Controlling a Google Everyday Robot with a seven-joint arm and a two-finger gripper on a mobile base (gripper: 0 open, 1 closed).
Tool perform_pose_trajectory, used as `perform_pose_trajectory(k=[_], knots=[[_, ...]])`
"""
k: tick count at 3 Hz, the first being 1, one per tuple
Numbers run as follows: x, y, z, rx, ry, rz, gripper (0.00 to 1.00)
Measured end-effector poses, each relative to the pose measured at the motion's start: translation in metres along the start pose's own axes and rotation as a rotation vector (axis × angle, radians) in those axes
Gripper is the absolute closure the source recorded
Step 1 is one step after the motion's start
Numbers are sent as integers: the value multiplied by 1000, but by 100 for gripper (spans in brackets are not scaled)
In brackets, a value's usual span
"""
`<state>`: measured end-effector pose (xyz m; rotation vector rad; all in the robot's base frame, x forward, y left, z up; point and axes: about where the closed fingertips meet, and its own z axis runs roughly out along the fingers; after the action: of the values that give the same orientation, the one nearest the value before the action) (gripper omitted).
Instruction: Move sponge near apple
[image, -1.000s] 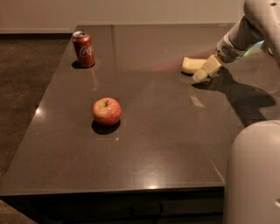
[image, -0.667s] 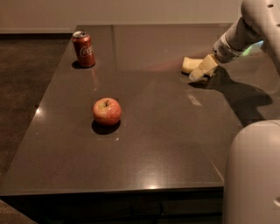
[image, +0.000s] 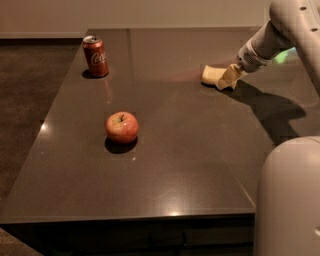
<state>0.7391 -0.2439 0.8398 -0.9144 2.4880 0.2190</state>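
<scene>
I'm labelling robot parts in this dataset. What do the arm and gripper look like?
The arm is a smooth, rounded off-white shell with small dark holes, narrowing toward the wrist. The gripper, far right beside the sponge, is pale yellow and blocky. No cables show.

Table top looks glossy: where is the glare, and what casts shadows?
Camera view: dim light; small glare spots on the table at its left and front edges; dark shadows under the apple, beside the soda can, and right of the hand at the sponge, far right.
</scene>
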Motion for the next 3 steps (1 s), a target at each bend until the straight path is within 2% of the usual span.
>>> perform_pose_trajectory(k=[1, 2, 3], knots=[[-3, 12, -3, -23, -9, -33, 63], [-7, 36, -17, -57, -25, -95, 86], [-7, 70, -34, -96, -38, -178, 100]])
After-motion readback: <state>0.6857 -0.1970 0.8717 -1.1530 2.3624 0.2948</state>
